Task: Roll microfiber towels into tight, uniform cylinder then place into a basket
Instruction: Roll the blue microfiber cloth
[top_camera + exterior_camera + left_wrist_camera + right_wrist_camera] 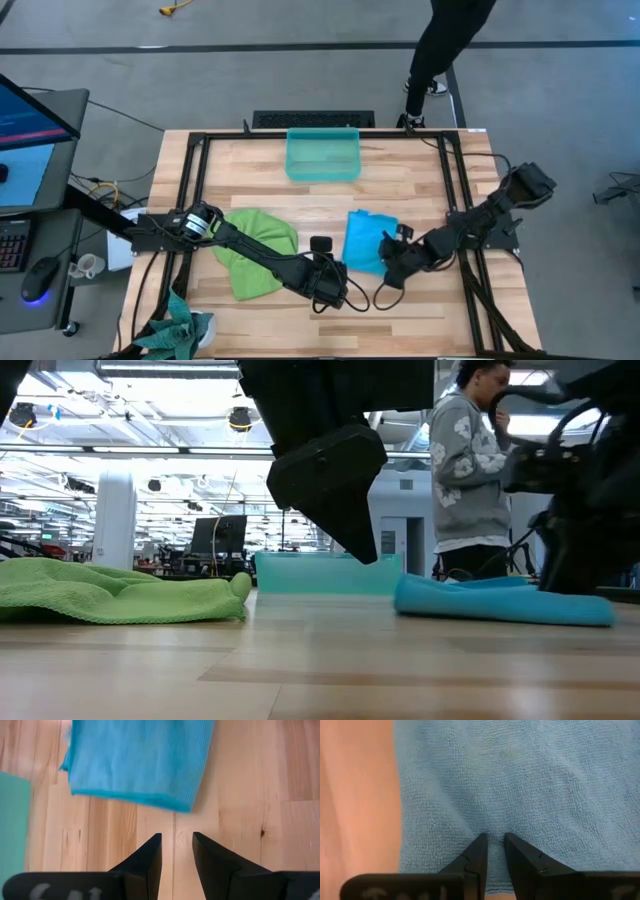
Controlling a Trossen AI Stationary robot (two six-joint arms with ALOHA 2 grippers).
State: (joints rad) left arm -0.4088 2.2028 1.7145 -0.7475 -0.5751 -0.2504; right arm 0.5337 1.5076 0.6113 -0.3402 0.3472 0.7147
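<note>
Bright overhead light, blurred foreground

Lime green towel (120, 595) crumpled at 9 o'clock; teal basket (325, 573) centre; blue towel (500, 602) at 3 o'clock; person (470, 470) standing behind.

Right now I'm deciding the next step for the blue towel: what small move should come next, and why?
Probably bring the left gripper forward to the blue towel's near edge to start the roll. Its jaws stand slightly apart over bare table, just short of that edge, while the right gripper is already over the towel. The towel lies flat, unrolled.
</note>
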